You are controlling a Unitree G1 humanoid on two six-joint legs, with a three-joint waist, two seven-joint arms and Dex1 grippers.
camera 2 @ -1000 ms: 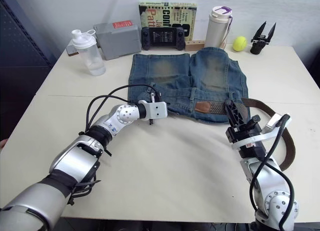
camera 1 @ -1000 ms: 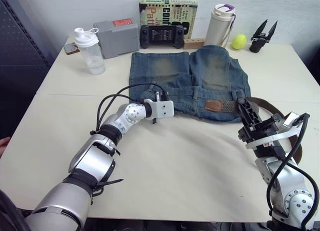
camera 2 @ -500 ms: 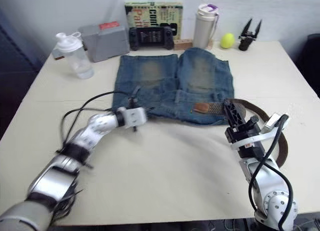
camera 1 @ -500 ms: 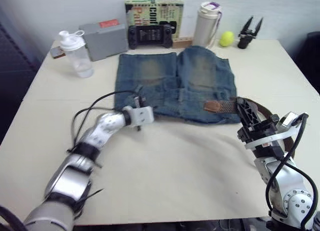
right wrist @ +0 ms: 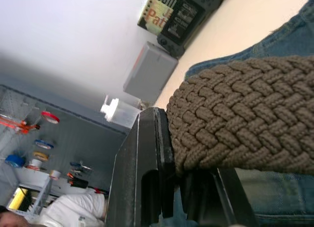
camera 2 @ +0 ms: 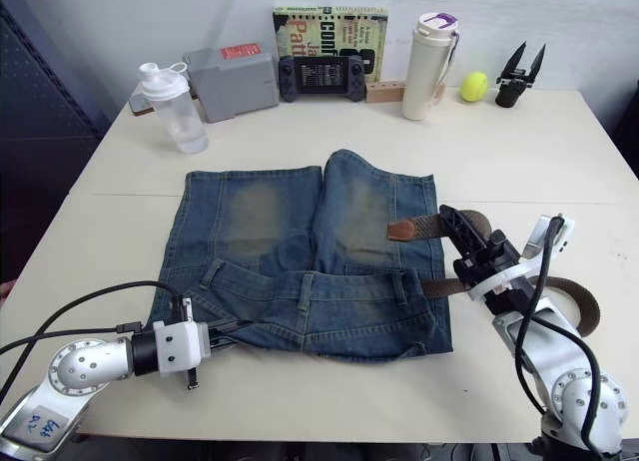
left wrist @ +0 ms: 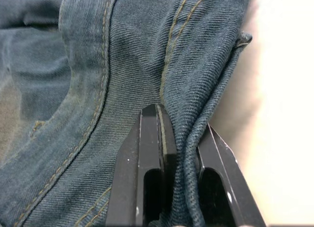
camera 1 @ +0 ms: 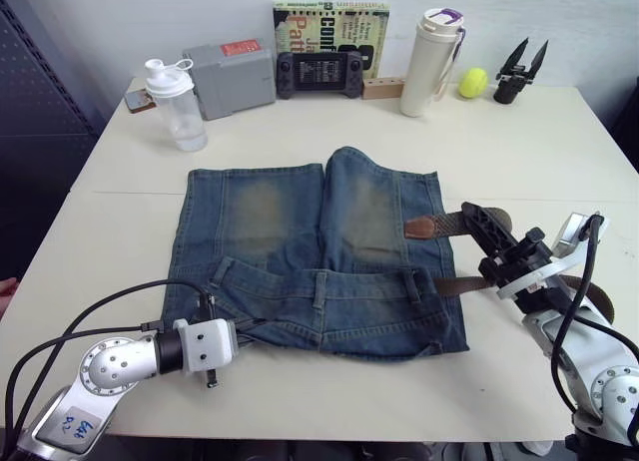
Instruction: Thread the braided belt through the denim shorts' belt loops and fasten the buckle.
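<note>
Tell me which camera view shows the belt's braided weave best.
The right wrist view: the braided belt runs across it close up, pinched in the right hand, every strand distinct. The two eye views show it as a thin brown strap beside the denim shorts.

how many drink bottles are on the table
2. A clear shaker bottle with a white lid stands at the table's far left, beside the grey box. A white tumbler with a purple-topped lid stands at the far edge, left of the yellow ball.
</note>
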